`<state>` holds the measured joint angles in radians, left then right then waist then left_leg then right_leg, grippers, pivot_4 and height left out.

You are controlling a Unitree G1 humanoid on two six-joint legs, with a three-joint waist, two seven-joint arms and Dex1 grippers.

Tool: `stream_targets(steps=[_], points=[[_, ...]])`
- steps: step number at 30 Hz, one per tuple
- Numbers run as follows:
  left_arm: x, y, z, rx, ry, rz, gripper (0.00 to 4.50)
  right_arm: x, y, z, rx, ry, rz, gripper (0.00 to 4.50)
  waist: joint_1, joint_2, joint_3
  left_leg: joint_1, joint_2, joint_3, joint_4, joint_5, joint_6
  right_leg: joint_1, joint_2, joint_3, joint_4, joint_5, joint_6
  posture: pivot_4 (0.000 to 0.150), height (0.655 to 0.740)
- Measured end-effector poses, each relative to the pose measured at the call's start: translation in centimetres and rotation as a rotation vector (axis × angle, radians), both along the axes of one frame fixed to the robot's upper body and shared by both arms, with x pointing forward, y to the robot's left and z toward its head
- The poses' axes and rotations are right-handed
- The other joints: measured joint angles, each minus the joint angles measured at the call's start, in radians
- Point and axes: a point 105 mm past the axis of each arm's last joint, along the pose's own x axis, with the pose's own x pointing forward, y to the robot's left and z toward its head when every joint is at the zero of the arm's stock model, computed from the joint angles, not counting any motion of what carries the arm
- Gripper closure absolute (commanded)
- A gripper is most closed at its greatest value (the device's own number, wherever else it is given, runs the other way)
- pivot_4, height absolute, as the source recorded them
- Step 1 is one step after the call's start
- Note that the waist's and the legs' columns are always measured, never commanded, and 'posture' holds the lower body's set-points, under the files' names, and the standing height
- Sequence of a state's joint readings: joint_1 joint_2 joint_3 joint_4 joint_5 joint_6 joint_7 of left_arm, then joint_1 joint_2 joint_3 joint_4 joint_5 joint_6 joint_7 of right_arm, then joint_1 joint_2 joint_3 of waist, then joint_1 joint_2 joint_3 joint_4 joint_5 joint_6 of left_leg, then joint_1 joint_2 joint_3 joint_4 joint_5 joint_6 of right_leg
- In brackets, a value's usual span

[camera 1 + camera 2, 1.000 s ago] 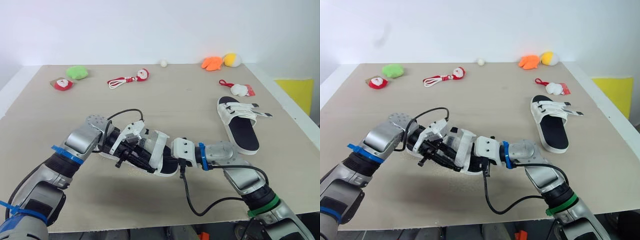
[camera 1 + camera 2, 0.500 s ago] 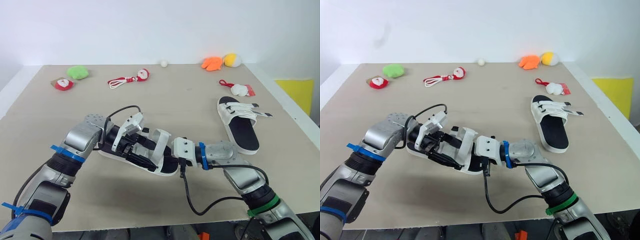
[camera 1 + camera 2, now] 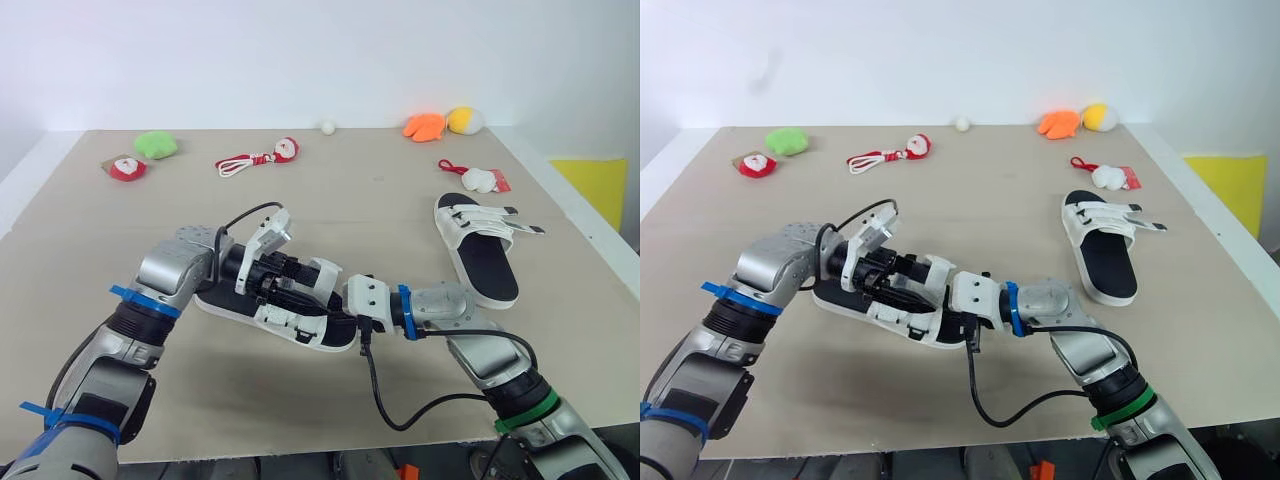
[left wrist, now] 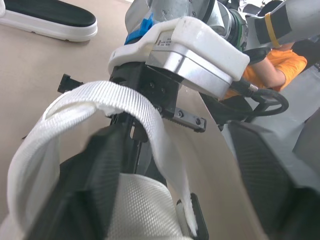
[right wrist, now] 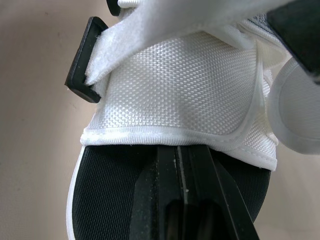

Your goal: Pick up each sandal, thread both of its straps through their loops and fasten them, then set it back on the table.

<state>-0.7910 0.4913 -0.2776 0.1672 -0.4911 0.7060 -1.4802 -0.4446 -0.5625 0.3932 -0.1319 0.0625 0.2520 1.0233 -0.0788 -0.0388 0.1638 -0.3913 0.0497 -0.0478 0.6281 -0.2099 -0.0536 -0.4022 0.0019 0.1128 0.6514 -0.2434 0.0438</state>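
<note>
A white sandal with a black footbed point(image 3: 232, 304) lies near the table's front, its straps point(image 4: 131, 103) arched up and loose. My right gripper point(image 3: 340, 324) is shut over the middle of the footbed at one end of this sandal, fingertips at the edge of the woven upper point(image 5: 185, 90). My left gripper point(image 3: 288, 288) reaches over the straps from the left, its fingers point(image 4: 92, 195) spread wide with a strap between them. A second white sandal point(image 3: 480, 252) rests flat at the right with its straps point(image 3: 505, 220) sticking out sideways.
Small plush toys line the far edge: green point(image 3: 154, 144), red and white point(image 3: 127, 167), a red cord toy point(image 3: 255, 157), a white ball point(image 3: 327, 127), orange point(image 3: 424, 126) and yellow point(image 3: 465, 120). Another toy point(image 3: 482, 180) lies beyond the second sandal. A person in orange point(image 4: 272, 65) stands behind.
The held sandal has stayed lying flat on the table. My left gripper has turned and shifted from the sandal's near side to over its straps.
</note>
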Motion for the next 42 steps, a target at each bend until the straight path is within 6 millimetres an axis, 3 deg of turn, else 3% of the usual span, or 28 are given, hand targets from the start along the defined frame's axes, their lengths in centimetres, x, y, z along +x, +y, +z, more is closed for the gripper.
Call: stream_targets(steps=[4, 6, 13, 23, 29, 42], points=[[0.0, 0.0, 0.0, -0.001, 0.000, 0.001, 3.90, 0.0, 0.0, 0.0, 0.000, 0.000, 0.001, 4.50, 0.000, 0.000, 0.000, 0.000, 0.000, 0.000, 0.000, 0.000, 0.000, 0.000, 0.000, 0.000, 0.000, 0.000, 0.000, 0.150, 0.7400], [0.0, 0.0, 0.0, -0.002, -0.001, -0.001, 4.45, 0.0, 0.0, 0.0, 0.000, 0.000, 0.001, 4.50, 0.000, 0.000, 0.000, 0.000, 0.000, 0.000, 0.000, 0.000, 0.000, 0.000, 0.000, 0.000, 0.000, 0.000, 0.000, 0.150, 0.7400], [-0.5, 0.3, 0.4, 0.007, -0.021, -0.025, 4.45, 0.0, 0.0, 0.0, 0.001, 0.001, 0.000, 4.50, 0.000, 0.000, 0.000, 0.000, 0.000, 0.000, 0.000, 0.000, 0.000, 0.000, 0.000, 0.000, 0.000, 0.000, 0.000, 0.150, 0.7400], [-1.2, 0.8, -1.0, 0.077, -0.075, -0.059, 4.45, -0.1, 0.0, 0.0, 0.002, 0.001, 0.000, 4.50, 0.000, 0.000, 0.000, 0.000, 0.000, 0.000, 0.000, 0.000, 0.000, 0.000, 0.000, 0.000, 0.000, 0.000, 0.000, 0.150, 0.7400], [-0.5, 0.4, -1.6, 0.084, -0.158, -0.030, 4.45, 0.0, 0.0, 0.0, 0.002, 0.000, -0.002, 4.50, 0.000, 0.000, 0.000, 0.000, 0.000, 0.000, 0.000, 0.000, 0.000, 0.000, 0.000, 0.000, 0.000, 0.000, -0.001, 0.150, 0.7400], [-3.3, 1.7, -2.9, 0.172, -0.187, -0.151, 4.45, -0.1, 0.1, -0.1, 0.004, 0.002, 0.001, 4.50, -0.001, 0.001, -0.001, 0.001, 0.000, 0.000, -0.001, 0.000, 0.000, 0.000, 0.000, 0.001, 0.000, -0.001, -0.001, 0.150, 0.7400]])
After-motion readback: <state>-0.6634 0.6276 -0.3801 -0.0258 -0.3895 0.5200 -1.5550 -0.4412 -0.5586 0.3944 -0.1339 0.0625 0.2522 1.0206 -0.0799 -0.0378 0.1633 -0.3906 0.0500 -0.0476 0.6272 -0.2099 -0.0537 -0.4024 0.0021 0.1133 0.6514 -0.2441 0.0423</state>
